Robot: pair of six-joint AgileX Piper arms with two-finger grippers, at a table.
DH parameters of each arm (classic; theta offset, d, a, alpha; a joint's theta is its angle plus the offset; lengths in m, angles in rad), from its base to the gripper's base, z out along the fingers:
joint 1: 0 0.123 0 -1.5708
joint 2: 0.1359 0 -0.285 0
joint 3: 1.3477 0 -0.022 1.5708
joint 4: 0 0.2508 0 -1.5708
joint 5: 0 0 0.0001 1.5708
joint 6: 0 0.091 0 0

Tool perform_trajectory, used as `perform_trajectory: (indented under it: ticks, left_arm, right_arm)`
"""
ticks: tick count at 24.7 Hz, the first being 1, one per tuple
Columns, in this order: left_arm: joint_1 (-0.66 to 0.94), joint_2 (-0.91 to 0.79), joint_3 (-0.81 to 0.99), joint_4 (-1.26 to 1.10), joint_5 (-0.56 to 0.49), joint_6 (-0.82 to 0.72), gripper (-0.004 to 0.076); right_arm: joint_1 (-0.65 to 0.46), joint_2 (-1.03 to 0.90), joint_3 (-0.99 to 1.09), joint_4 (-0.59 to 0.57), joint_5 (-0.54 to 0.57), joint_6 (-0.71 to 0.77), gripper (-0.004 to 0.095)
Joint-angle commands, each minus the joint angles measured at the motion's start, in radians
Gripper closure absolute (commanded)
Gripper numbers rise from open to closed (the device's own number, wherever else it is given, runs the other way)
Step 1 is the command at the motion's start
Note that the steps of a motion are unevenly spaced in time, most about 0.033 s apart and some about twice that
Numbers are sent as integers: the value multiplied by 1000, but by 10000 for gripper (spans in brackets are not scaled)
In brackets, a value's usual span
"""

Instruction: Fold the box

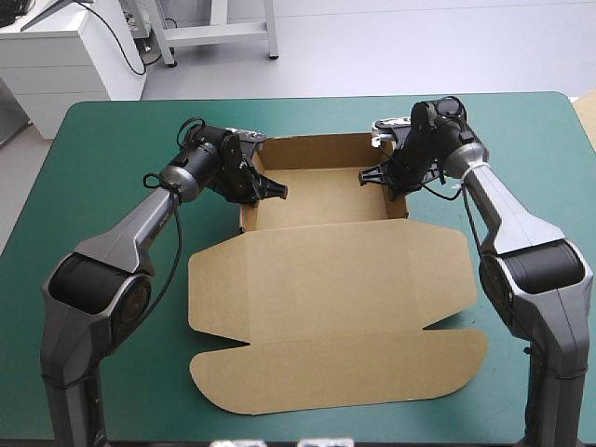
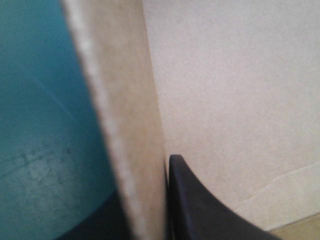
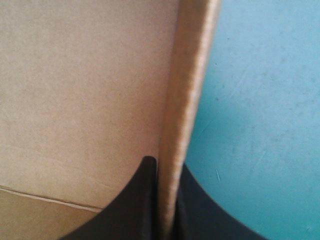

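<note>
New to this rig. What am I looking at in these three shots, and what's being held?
Two robot arms work at a teal-green table. The high view looks down from behind them; the other two are wrist cameras looking along each gripper. On the table lies a brown box: far part a tray with raised walls, lid flat nearer the robot. The left gripper pinches the tray's left wall, the right gripper its right wall.

brown box (image 1: 326, 279): 1 | pairs of black jaws: 2 | teal-green table (image 1: 102, 149): 1
</note>
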Motion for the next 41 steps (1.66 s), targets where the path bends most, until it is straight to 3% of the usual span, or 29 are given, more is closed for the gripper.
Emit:
perform_trajectory:
  ticks: [1, 4, 7, 9, 12, 14, 17, 20, 25, 29, 30, 33, 36, 37, 41]
  left_arm:
    - [-20, -20, -9, -92, -24, 66, 701]
    - [-18, -22, -25, -92, -11, 74, 699]
    - [-18, -22, -68, -92, 40, 129, 622]
    - [-17, -22, -115, -90, 82, 142, 495]
    - [-5, -22, -181, -95, 112, 138, 269]
    - [0, -22, -231, -93, 148, 131, 163]
    - [3, -22, -289, -86, 184, 120, 142]
    - [3, -27, -358, -82, 237, 110, 142]
    - [3, -88, -366, -9, 237, 92, 143]
    - [6, -197, -366, 87, 235, 92, 218]
    - [6, -227, -366, 75, 235, 92, 269]
    - [-9, -324, -358, 98, 235, 124, 533]
    - [-7, -390, -337, 98, 237, 163, 696]
    - [-7, -415, -328, 98, 237, 186, 731]
    - [-7, -525, -233, 87, 237, 231, 729]
  right_arm:
    - [11, -28, -18, 90, -2, -63, 923]
    - [11, -28, -18, 85, -2, -69, 923]
    - [11, -29, -18, 73, -2, -69, 863]
    - [11, -37, -18, 75, -2, -71, 737]
    - [9, -49, -18, 85, -2, -76, 467]
    - [9, -59, -18, 88, -2, -74, 263]
    - [9, -79, -21, 86, -2, -62, 94]
    - [9, -126, -50, 84, -2, -52, 99]
    - [9, -243, -68, 23, -2, -50, 100]
    - [7, -363, -68, -30, -2, -46, 100]
    - [7, -383, -68, -24, -2, -46, 100]
    - [7, -418, -68, -10, -2, -49, 100]
    - [7, -423, -68, -10, -2, -49, 100]
    - [7, -423, -68, -10, -2, -49, 100]
    - [7, -403, -68, -19, -2, -49, 100]
